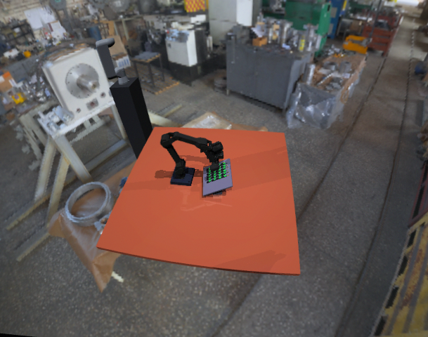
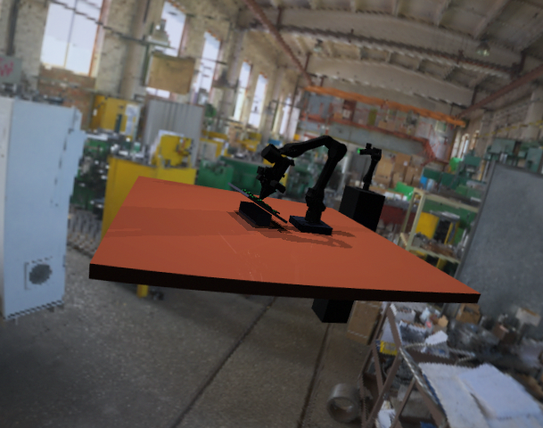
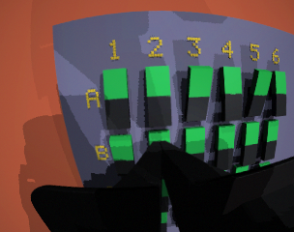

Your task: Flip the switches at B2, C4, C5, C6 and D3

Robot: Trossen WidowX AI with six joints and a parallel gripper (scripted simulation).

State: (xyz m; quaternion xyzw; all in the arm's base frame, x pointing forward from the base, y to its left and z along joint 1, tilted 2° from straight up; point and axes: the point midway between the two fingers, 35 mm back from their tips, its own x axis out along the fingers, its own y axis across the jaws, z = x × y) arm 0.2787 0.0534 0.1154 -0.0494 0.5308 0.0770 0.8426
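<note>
Where the workshop sprawls, an orange table (image 1: 206,225) bears the panel (image 1: 216,179).

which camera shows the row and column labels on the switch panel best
The wrist view: the switch panel fills it, with yellow numbers 1 to 6 and letters legible. The top view shows it small; the exterior view shows it edge-on.

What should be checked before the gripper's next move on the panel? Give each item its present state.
1. Gripper shut, holding nothing: ok.
2. Tip lined up on column 2, over the B2 switch: ok.
3. B2 flipped: cannot tell, the fingers cover most of it.
4. Rows C and D visible for the remaining targets: not ok, hidden behind the gripper in the wrist view, too small in the top view.
5. Row A switches untouched by the gripper: ok, tip sits below them.
6. Panel sits tilted on its stand on the table: ok.
</note>
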